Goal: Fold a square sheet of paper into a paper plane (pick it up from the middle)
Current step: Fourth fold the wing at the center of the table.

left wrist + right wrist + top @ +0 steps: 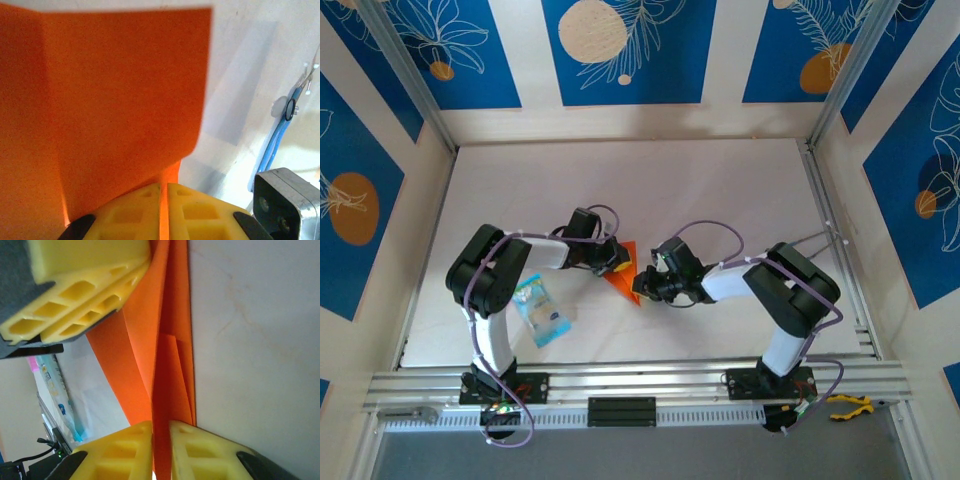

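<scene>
The top camera looks steeply down from above the near edge over the whole table. The wrist cameras sight along the left gripper and right gripper, very near the orange paper, which all three views share.

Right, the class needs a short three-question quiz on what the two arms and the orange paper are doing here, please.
1. True or false: the blue and clear plastic packet lies beside the left arm, apart from the folded orange paper.
2. The left gripper is shut on: A the packet, B the orange paper, C nothing.
3. Fill in: in the right wrist view the paper runs between the right gripper's two yellow ___.
Key: 1 true; 2 B; 3 fingers.
</scene>
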### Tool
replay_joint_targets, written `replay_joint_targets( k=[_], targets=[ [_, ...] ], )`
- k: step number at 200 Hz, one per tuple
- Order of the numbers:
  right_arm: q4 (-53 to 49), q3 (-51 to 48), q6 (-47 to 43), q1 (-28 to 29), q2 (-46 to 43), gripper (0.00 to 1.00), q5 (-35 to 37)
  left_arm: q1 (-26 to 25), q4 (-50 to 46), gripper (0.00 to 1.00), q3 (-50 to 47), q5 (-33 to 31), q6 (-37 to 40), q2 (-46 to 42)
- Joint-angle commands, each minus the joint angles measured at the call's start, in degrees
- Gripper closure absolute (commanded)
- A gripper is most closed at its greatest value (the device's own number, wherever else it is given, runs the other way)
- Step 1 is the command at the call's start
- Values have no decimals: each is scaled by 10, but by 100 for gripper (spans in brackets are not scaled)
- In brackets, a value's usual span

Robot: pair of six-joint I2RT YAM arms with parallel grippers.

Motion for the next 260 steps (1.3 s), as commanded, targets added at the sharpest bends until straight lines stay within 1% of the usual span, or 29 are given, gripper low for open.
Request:
replay_joint_targets(
  k=[1, 31, 45, 71, 132, 171, 198, 229, 260],
  targets=[
    [-62, 10, -15, 7, -13, 84, -17, -5, -29, 87, 0, -3, 9, 19],
    [-75, 16, -22, 15, -13, 85, -24, -5, -27, 87, 1, -2, 8, 19],
    [-79, 12, -21, 16, -13, 89, -21, -5, -28, 88, 0, -2, 8, 19],
    [-74, 2, -18, 17, -13, 93, -25, -4, -27, 88, -3, -5, 7, 18],
    [-86, -3, -22, 16, -24, 91, -41, -5, -21, 88, -7, -6, 2, 16],
    [-115, 3, -33, 16, -32, 88, -45, -4, -20, 88, -8, -7, 0, 15],
    [-118, 1, -37, 15, -30, 89, -50, -4, -18, 88, -8, -7, 0, 15],
    [-116, -3, -40, 16, -17, 93, -56, -5, -18, 88, -8, -8, -2, 15],
    [-135, -5, -40, 16, -11, 94, -53, -5, -18, 88, -9, -9, -3, 14]
  ],
)
